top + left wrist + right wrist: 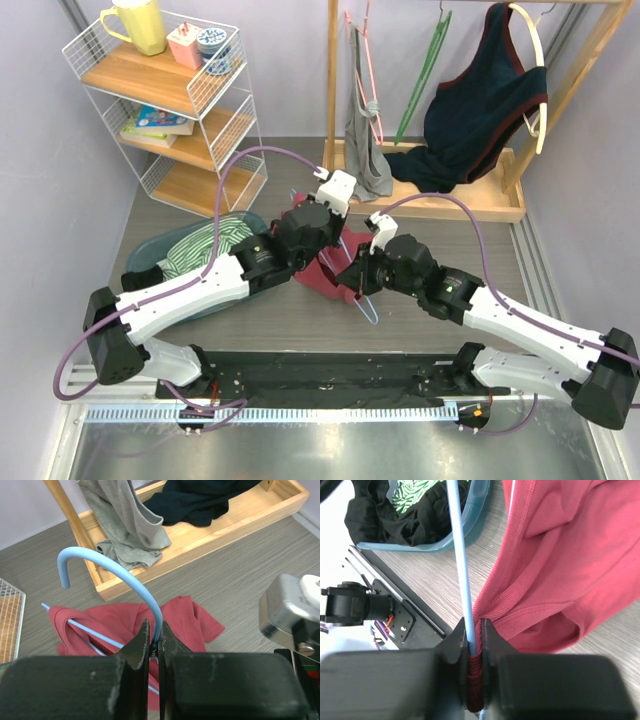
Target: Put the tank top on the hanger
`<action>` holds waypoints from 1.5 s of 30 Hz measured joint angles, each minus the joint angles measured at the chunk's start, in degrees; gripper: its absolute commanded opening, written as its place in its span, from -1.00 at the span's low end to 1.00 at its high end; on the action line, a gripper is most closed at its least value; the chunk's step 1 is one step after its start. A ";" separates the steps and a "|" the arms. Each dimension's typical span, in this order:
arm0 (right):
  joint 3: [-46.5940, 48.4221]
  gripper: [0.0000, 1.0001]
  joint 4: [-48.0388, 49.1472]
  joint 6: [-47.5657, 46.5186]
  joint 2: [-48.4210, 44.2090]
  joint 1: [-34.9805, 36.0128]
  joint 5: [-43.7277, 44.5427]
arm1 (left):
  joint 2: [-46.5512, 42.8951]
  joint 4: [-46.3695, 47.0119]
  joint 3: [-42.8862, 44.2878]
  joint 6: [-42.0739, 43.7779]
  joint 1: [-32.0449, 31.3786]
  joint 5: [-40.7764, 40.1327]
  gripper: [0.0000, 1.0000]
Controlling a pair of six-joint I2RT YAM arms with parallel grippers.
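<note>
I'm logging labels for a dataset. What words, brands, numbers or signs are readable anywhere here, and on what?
Nothing reads legibly in any view.
Book covers on the wire shelf: print too small to read.
Pink carton and patterned cup above them: markings blurred.
Silver bracket in the left wrist view: faint marks, illegible.
</note>
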 measured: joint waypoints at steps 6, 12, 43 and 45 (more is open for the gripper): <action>-0.11 -0.98 1.90 -0.09 2.34 0.44 -0.07 | -0.28 -1.99 0.00 0.92 0.24 0.00 -1.00; -4.96 -0.98 7.41 -0.46 0.02 0.94 2.25 | -1.57 -3.72 -0.11 0.42 0.35 1.62 0.58; -9.25 -0.98 -8.17 -2.21 -28.26 0.72 28.72 | -11.96 -13.57 -2.05 -0.09 11.89 -2.67 1.00; -7.41 -0.98 -10.38 -2.73 -29.00 0.72 30.77 | -11.96 -13.57 -2.34 -2.36 15.78 -0.22 1.00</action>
